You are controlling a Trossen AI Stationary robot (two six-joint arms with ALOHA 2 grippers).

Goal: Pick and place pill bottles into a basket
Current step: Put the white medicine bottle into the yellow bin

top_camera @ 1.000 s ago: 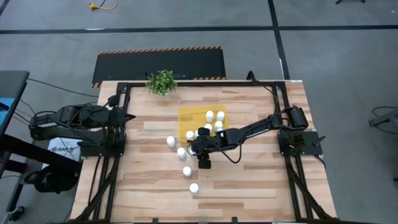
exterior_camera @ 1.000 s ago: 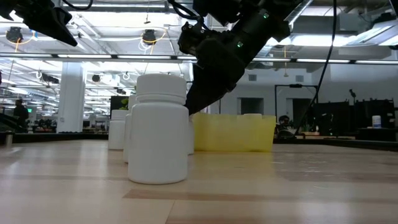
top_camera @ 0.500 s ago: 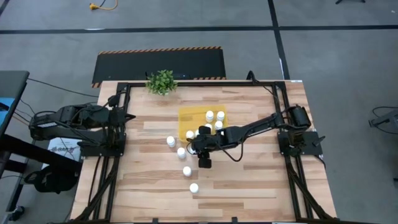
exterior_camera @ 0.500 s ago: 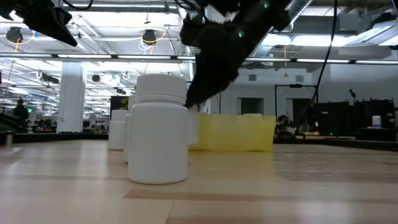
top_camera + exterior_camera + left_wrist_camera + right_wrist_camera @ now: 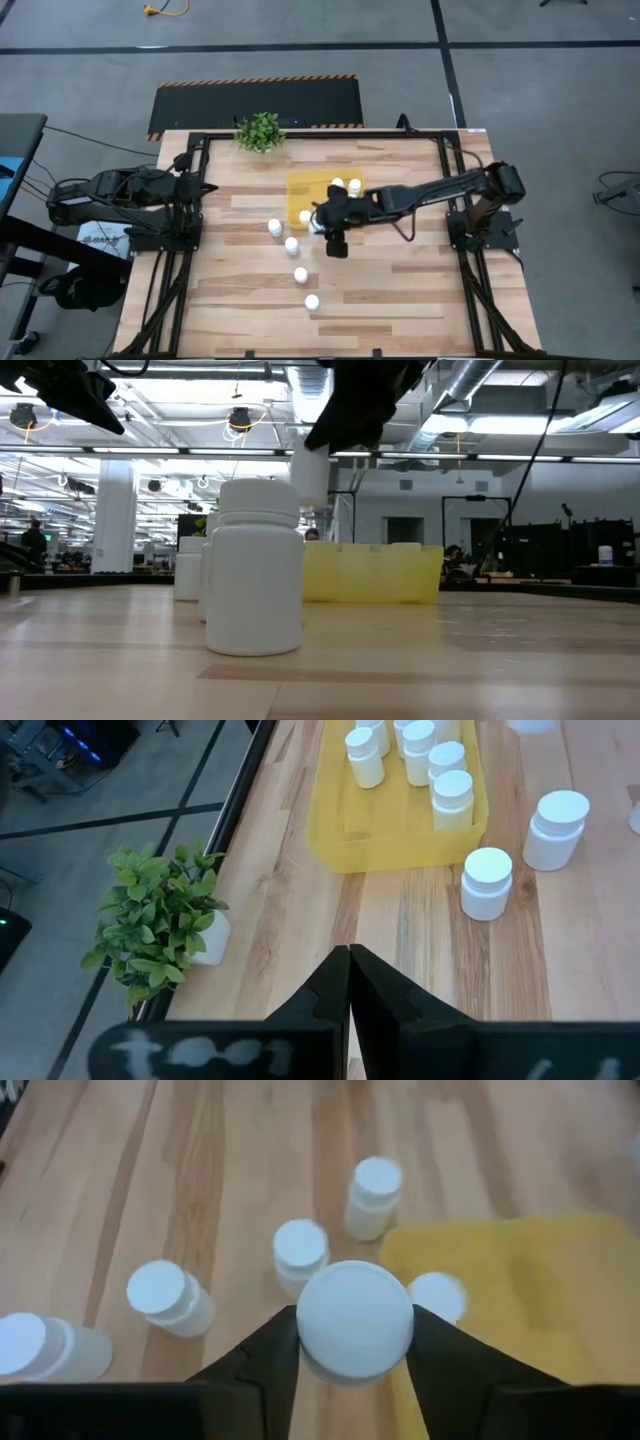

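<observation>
Wooden table [image 5: 400, 290], both arms on it. Left arm parked at the left edge, left gripper [image 5: 348, 982] with its fingers pressed together, holding nothing, well apart from everything. Right arm stretched across toward the centre; right gripper [image 5: 352, 1342] clamped on a white pill bottle [image 5: 355, 1320], one finger on each side of the cap, bottle upright, long axis vertical. In the low view that held bottle [image 5: 310, 472] hangs clear of the table, above the level of the yellow basket [image 5: 375, 575].

Yellow basket [image 5: 300, 190] sits mid-table, several bottles standing in it already. Key relation: held bottle is at the basket's near-left corner, roughly over its edge; basket interior lies just beyond it, on the side toward the green plant [image 5: 260, 131]. Judgement: carry step, short move over the wall, then lower and release. Right arm clearly the nearer one.

Loose pill bottles [image 5: 291, 244] on the table just outside the basket, four in a rough line running away from it, all upright.
</observation>
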